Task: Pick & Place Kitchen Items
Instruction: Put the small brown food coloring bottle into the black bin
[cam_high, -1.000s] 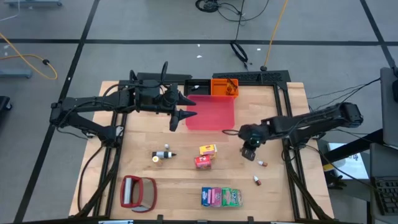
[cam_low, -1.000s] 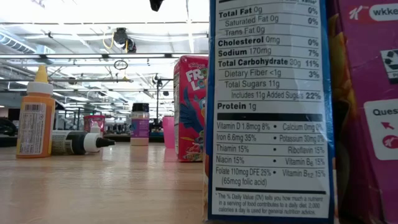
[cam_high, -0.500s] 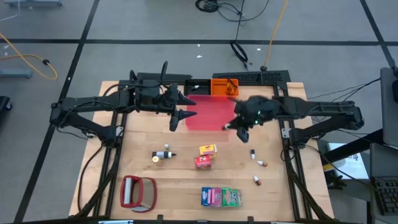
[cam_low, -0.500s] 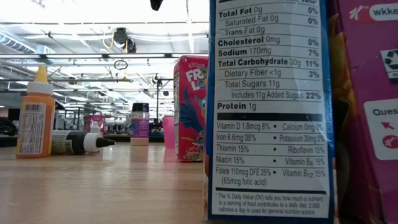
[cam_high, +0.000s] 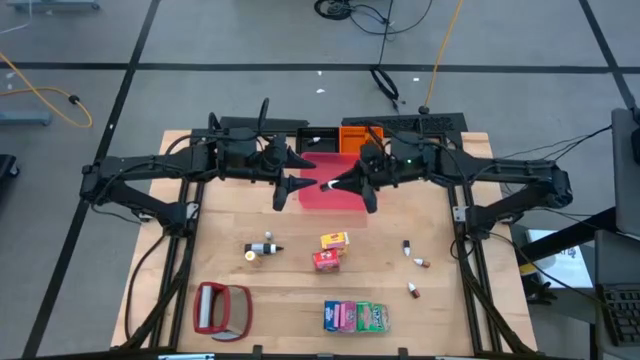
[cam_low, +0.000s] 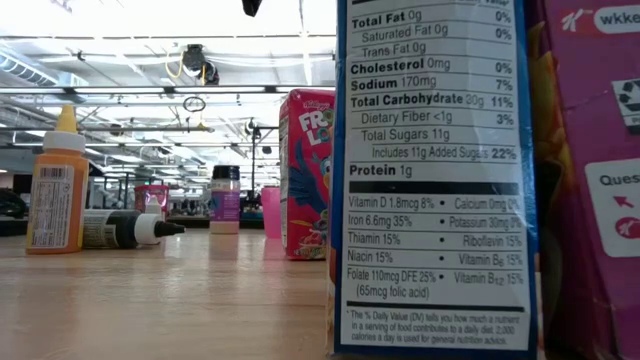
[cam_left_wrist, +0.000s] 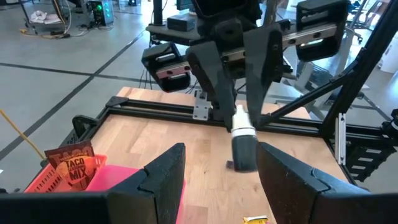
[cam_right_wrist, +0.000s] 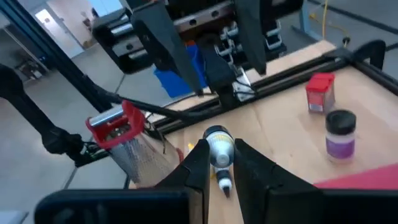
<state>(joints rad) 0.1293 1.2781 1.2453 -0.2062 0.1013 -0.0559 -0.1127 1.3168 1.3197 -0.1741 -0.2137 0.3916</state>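
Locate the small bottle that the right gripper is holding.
In the high view, the small bottle is clamped in the right gripper above the red tray, facing the open left gripper.

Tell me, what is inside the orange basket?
A taco mix packet stands inside the orange basket. The basket's wall hides its lower part; anything beneath cannot be seen.

I see both dark two-finger grippers (cam_high: 290, 183) (cam_high: 350, 185) crowding the air above the flat square red tray (cam_high: 330, 195), while bare wooden tabletop (cam_high: 230, 215) lies open between that tray and the small cartons (cam_high: 330, 250) nearer me.
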